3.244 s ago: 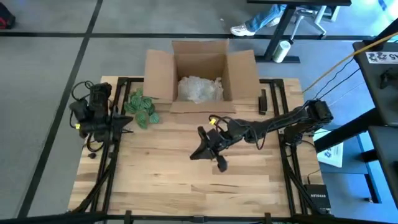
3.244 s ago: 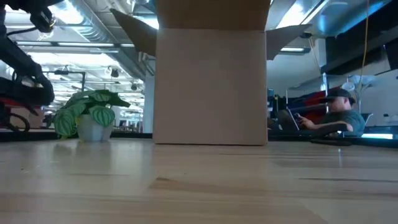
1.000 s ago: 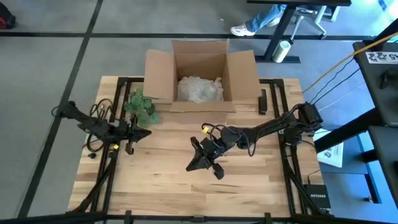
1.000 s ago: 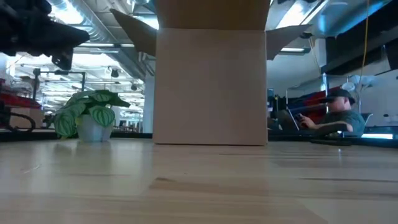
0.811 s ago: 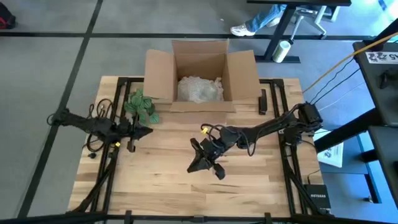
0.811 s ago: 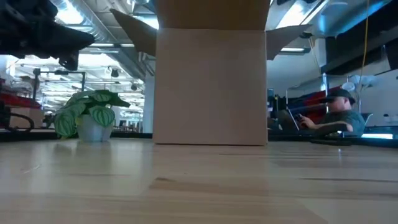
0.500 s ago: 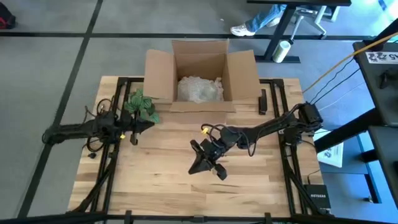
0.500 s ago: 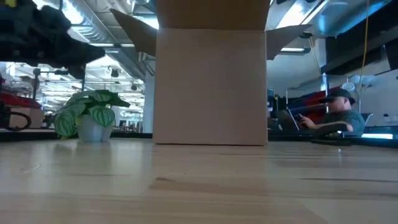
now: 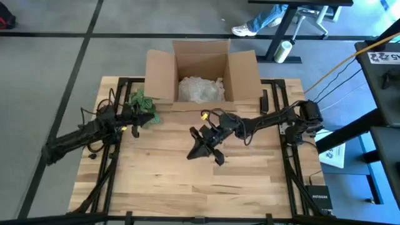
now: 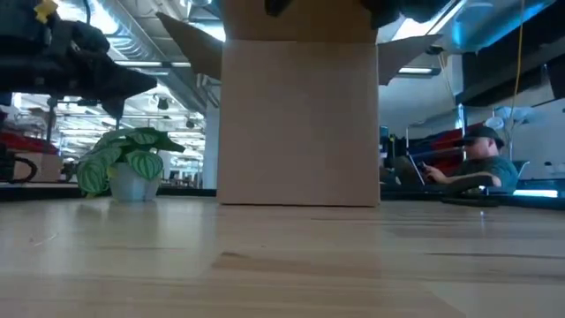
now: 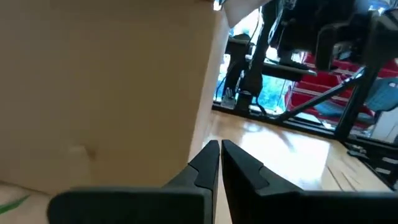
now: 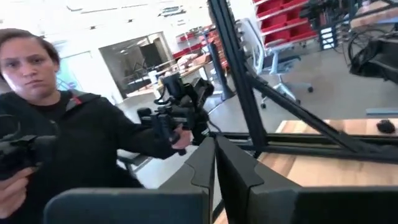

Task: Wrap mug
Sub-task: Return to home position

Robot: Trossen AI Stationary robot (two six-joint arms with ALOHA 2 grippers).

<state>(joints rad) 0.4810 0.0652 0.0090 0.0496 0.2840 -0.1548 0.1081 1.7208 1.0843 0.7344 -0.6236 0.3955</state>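
Observation:
No mug shows in any view. A white bubble-wrap bundle (image 9: 201,89) lies inside the open cardboard box (image 9: 161,75) at the table's far middle. My left gripper (image 9: 145,116) hovers shut beside the small green plant (image 9: 142,107), just in front of the box's left front corner; in its wrist view the shut fingertips (image 11: 219,148) sit next to the box wall (image 11: 106,87). My right gripper (image 9: 190,156) hangs shut above the table's middle, pointing toward the left edge, with nothing in it (image 12: 214,143).
The potted plant (image 10: 124,163) stands on the table left of the box (image 10: 300,124). The box's flaps stand open. Bare wood (image 9: 187,187) spreads across the near half of the table. A person (image 12: 56,124) stands beyond the table's left side, and another sits far off (image 10: 477,168).
My left gripper has swung toward the far edge, closing on the plant and the box's left front corner, while its arm has swept round toward the near left. My right gripper has drifted a little toward the far edge. Both stay shut.

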